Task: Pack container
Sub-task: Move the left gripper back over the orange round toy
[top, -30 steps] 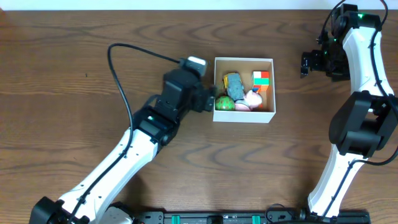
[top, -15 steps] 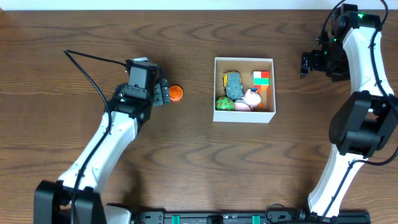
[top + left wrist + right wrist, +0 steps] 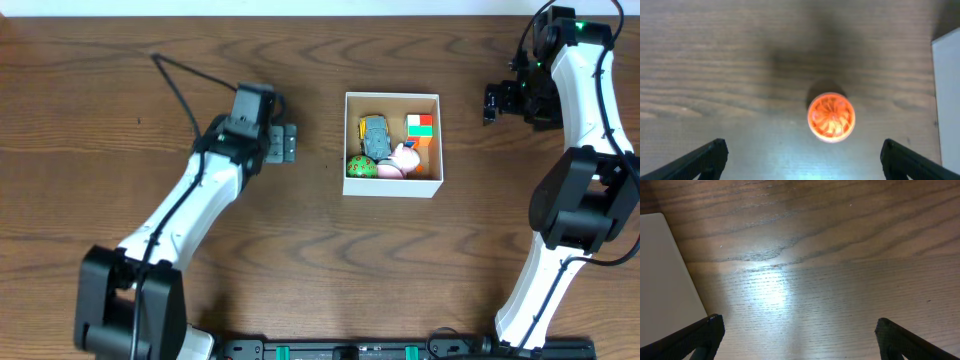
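The container [image 3: 392, 188] is a square white box with a tan inside, right of the table's middle. It holds a grey and yellow toy car [image 3: 375, 135], a colour cube [image 3: 421, 125], a green ball [image 3: 361, 167] and a pink toy [image 3: 405, 160]. An orange ball [image 3: 831, 116] lies on the wood just ahead of my open left gripper [image 3: 805, 160]. In the overhead view the left gripper [image 3: 284, 145] covers that ball, a little left of the container. The container's white wall also shows in the left wrist view [image 3: 947, 100]. My right gripper [image 3: 800, 337] is open and empty above bare wood.
The right gripper [image 3: 490, 102] hangs to the right of the container's far corner. The container's white wall shows in the right wrist view [image 3: 660, 280]. A black cable [image 3: 185, 85] loops over the table behind the left arm.
The left gripper pulled away from the container's left wall to the far left, showing the orange ball on the table, then moved right over the ball. The right arm has not moved.
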Robot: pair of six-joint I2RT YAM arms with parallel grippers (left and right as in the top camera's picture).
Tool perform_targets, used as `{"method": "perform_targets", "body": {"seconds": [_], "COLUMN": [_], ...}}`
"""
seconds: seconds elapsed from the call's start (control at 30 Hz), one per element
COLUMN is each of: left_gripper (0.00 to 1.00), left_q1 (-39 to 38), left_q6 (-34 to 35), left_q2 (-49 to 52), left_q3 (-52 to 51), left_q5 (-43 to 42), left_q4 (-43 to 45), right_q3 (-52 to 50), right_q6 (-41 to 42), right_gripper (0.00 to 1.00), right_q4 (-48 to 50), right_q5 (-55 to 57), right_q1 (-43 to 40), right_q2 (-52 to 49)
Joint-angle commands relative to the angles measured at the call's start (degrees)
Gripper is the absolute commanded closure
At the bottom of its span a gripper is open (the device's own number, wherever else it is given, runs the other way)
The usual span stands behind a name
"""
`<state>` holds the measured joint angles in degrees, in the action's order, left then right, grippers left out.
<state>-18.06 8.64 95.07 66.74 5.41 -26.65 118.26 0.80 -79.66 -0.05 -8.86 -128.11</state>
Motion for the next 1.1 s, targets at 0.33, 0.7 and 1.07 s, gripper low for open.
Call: {"method": "perform_targets", "body": {"seconds": [0.33,0.7,1.07], "left_gripper": [0.02,0.02,0.02], "left_q1": [-0.02,0.15,1.01], "left_q6": [-2.19,-3.04,-2.6], "left_q2": [9.29,14.01,15.21], "left_q3": [13.55,13.55,14.19], "left_q5": [-3.04,-4.96,-4.96], "left_q4": [-11.67,-11.87,-10.56], "right_q3": [-0.15,-0.15,-0.15], "right_q6": [-0.66,-0.66,-0.66], "right_gripper": [0.01,0.01,0.01], "right_q4": [0.02,0.02,0.02], "right_q5": [0.0,-0.02,0.0], "right_q1": [0.26,0.26,0.26], "right_q2": [-0.17,-0.17,-0.17]}}
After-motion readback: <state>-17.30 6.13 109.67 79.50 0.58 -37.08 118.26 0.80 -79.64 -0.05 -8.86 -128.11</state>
